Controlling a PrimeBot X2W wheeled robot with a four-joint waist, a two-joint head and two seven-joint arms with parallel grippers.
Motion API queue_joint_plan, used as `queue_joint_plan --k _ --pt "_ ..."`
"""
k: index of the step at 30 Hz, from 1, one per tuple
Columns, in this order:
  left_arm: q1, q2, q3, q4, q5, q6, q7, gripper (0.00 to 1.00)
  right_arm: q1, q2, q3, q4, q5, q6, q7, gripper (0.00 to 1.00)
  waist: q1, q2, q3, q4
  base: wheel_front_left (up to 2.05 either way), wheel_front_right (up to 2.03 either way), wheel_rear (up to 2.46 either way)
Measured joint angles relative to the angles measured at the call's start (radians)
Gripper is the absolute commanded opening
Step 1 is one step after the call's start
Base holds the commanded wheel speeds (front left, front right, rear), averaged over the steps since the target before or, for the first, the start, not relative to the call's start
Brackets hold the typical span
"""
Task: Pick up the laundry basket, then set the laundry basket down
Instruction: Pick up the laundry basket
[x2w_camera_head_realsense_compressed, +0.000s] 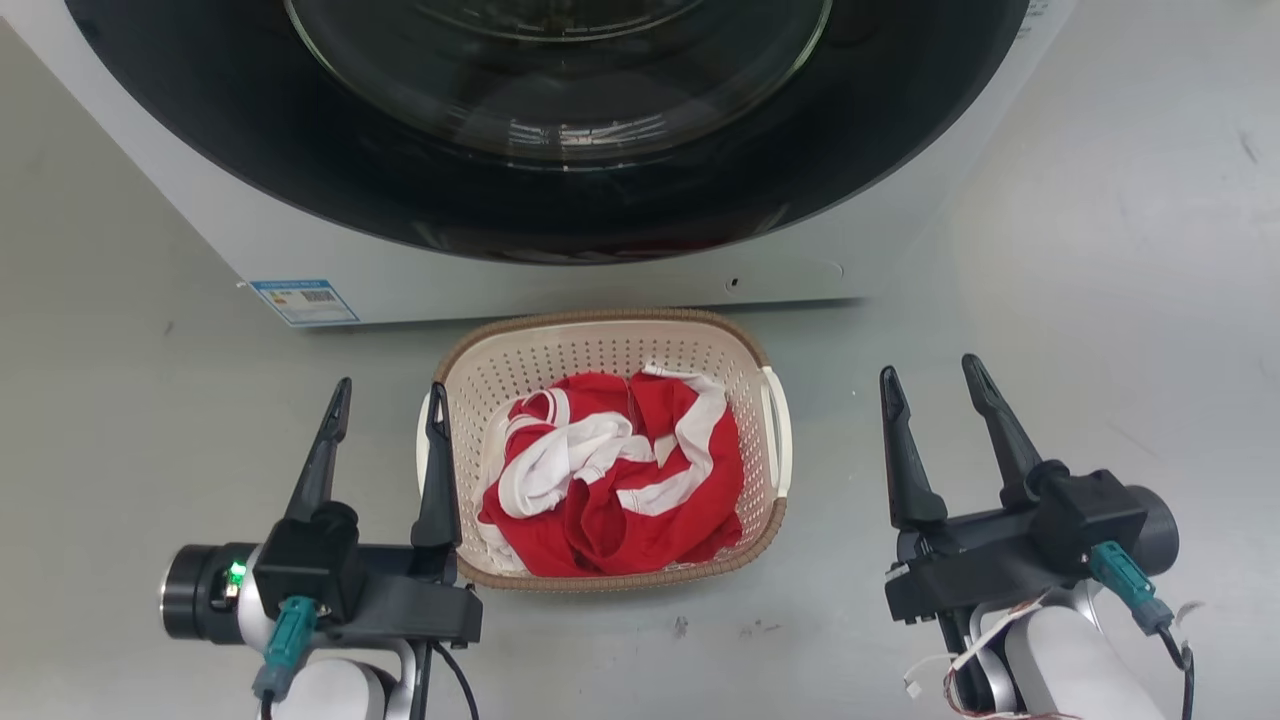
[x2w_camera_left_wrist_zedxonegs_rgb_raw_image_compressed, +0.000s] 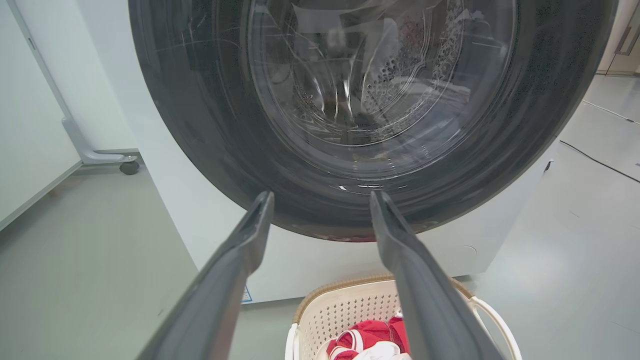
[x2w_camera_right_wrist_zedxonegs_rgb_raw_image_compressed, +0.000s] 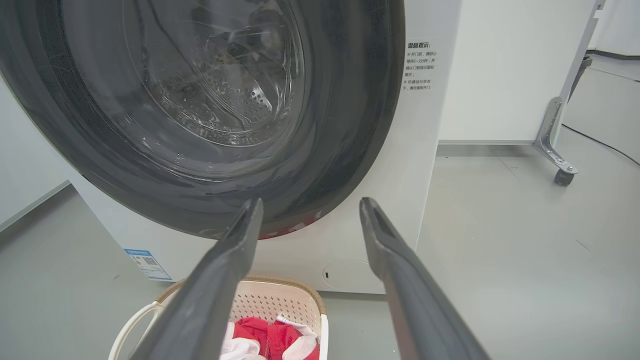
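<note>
The laundry basket (x2w_camera_head_realsense_compressed: 560, 355), cream with perforated walls and a brown woven-look rim, rests on the floor in front of the washing machine and holds red and white clothes (x2w_camera_head_realsense_compressed: 615, 475). My left gripper (x2w_camera_head_realsense_compressed: 390, 395) is open beside the basket's left handle, its inner finger over the rim's left edge. My right gripper (x2w_camera_head_realsense_compressed: 935, 370) is open on the floor side to the right, apart from the white right handle (x2w_camera_head_realsense_compressed: 780, 430). The basket (x2w_camera_left_wrist_zedxonegs_rgb_raw_image_compressed: 350, 307) sits low in the left wrist view, and the basket (x2w_camera_right_wrist_zedxonegs_rgb_raw_image_compressed: 280, 302) shows low in the right wrist view.
The white washing machine (x2w_camera_head_realsense_compressed: 300, 240) with its dark round glass door (x2w_camera_head_realsense_compressed: 560, 110) stands just behind the basket. Grey floor (x2w_camera_head_realsense_compressed: 1100, 300) spreads to both sides. A wheeled stand leg (x2w_camera_right_wrist_zedxonegs_rgb_raw_image_compressed: 557, 160) is off to the right, a caster (x2w_camera_left_wrist_zedxonegs_rgb_raw_image_compressed: 129, 166) to the left.
</note>
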Motion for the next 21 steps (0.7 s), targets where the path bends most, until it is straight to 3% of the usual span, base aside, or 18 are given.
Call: queue_joint_plan --k 21 --pt "-0.283 -0.008 0.010 0.146 -0.028 0.000 0.000 1.00 -0.305 -0.010 -0.021 0.154 -0.005 0.044 0.000 1.00 0.0000 0.0000 0.297 0.005 0.00 0.00 0.00"
